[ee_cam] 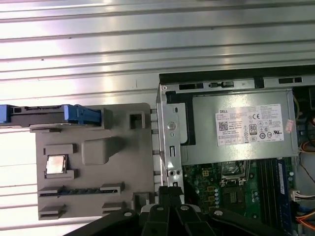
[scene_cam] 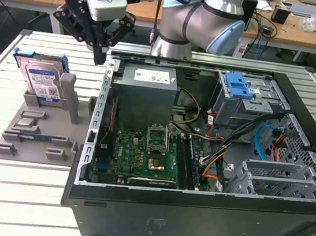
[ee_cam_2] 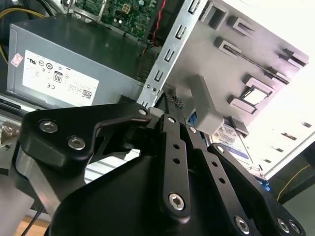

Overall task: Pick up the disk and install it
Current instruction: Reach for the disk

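White rect. sticker (ee_cam: 250,125) w/ black small print, round cert. marks & barcodes on the large grey metal box (ee_cam: 202,145). Blue-and-white barcode label (scene_cam: 44,87) on the silver flat metal disk (scene_cam: 33,69), well apart from the box, to the exterior view's left of it.

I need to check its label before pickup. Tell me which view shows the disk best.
The exterior view: the disk stands on edge with its label face and blue rails visible. The first wrist view shows it edge-on; the second wrist view shows a slice of its label.
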{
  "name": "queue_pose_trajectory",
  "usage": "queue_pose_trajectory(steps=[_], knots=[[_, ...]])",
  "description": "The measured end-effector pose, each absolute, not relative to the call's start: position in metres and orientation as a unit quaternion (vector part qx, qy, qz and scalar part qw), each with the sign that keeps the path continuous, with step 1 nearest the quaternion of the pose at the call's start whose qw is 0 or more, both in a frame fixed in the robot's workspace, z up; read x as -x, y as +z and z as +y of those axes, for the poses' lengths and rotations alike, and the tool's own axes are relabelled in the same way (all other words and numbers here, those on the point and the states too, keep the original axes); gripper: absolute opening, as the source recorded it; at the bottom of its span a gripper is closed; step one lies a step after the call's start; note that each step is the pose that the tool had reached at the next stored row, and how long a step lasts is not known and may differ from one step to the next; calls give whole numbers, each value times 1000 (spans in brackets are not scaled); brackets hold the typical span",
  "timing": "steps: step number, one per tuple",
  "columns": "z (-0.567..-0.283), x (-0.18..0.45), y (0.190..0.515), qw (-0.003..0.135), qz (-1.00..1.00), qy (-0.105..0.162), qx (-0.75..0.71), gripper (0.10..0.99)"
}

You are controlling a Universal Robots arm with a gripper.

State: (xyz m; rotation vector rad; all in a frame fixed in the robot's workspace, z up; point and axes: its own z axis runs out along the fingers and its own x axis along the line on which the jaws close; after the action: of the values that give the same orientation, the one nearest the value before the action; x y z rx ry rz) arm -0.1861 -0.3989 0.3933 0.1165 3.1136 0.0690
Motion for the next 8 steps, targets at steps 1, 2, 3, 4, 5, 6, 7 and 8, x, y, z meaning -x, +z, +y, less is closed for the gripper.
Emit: queue_pose_trajectory(steps=[1, 2, 3, 4, 5, 6, 7, 8], knots=[[-399, 187, 393, 12, 999, 22, -37, 106], [-399, 189, 393, 12, 999, 22, -37, 106], [-399, 194, 393, 12, 999, 22, -37, 106], [-399, 200, 393, 13, 999, 22, -37, 106], [-399, 202, 393, 12, 999, 22, -37, 106], [-399, 205, 393, 12, 999, 22, -37, 106], [-399, 210, 393, 13, 999, 22, -37, 106], [-399, 214, 393, 12, 999, 22, -37, 106]])
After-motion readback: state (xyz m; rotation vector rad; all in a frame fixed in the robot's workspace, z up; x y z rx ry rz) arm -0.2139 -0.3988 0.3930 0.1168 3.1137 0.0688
